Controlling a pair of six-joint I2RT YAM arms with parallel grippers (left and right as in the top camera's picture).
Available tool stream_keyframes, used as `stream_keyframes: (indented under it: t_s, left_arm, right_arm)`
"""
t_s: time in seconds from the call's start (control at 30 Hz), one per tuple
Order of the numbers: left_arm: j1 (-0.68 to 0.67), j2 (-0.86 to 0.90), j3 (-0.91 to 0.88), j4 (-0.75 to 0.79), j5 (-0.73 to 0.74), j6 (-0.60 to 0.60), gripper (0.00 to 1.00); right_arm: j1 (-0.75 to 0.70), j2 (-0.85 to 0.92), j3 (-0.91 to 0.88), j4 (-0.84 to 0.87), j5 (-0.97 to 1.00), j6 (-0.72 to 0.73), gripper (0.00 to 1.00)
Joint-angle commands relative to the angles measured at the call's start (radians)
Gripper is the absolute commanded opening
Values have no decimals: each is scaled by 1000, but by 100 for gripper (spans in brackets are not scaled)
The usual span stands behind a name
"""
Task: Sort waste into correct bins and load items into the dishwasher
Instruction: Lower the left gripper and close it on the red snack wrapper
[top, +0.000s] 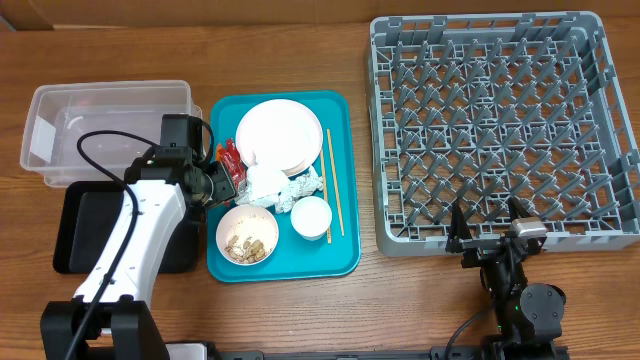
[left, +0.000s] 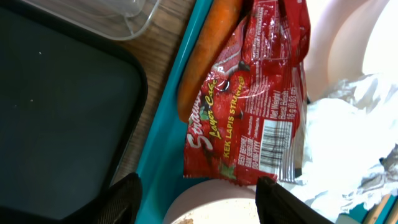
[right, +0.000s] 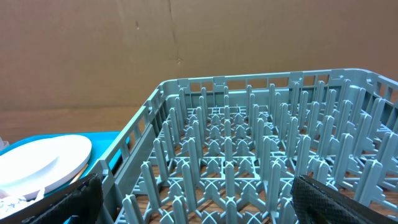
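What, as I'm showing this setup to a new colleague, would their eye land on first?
The big grey dish rack fills the right side, with nothing in it. Left of it, the teal tray is crowded with white dishes, and the left pincer hangs open over the red snack wrapper at the tray's left edge.

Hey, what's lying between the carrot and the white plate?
The red wrapper lies between the carrot and the plate, clearest in the left wrist view.
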Motion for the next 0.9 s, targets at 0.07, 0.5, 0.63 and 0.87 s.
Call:
stream_keyframes:
  t_s: [0.07, 0.5, 0.63, 0.87]
  left_arm:
    - [-7, 5, -58, 75, 3, -64, 60]
    - [-7, 5, -130, 224, 25, -115, 51]
    - [-7, 5, -130, 234, 32, -123, 32]
    - [-7, 5, -130, 241, 32, -123, 46]
  right_arm:
    - [-2, -10, -11, 6, 2, -3, 100]
    - [-2, -10, -11, 6, 2, -3, 100]
    - [-2, -10, -11, 6, 2, -3, 100]
    - [-2, -10, -11, 6, 2, -3, 100]
